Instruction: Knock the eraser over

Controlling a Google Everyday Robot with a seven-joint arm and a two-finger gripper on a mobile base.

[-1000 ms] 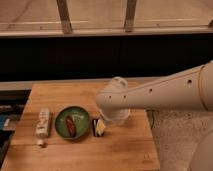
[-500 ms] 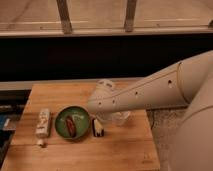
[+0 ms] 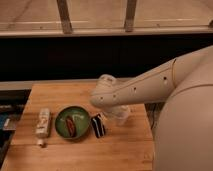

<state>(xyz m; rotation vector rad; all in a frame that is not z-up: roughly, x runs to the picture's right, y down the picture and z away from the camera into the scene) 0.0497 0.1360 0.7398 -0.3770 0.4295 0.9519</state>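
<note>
The eraser (image 3: 98, 125), a small black block with a faint pale stripe, sits on the wooden table (image 3: 75, 155) near its middle, just right of a green bowl (image 3: 72, 121) and close against that bowl's rim. It looks tilted, its top leaning toward the far left, though whether it is standing or lying cannot be told for certain. Just right of the eraser is a clear plastic cup (image 3: 122, 115), taller than the block and partly covered by the arm above it.

The gripper (image 3: 106, 111) hangs at the end of the white arm (image 3: 145, 85), directly over the gap between the eraser and the cup, well above both. It is too hidden by the arm's rounded wrist to make out how it stands, but it does not touch the eraser.

Inside the green bowl lies a reddish-brown oblong item (image 3: 71, 126). Farther left on the table a pale bottle (image 3: 43, 123) lies on its side, with a tiny whitish lump (image 3: 41, 143) just near of it. The arm reaches in from the right, where the robot's white body (image 3: 187, 125) fills the view.
</note>
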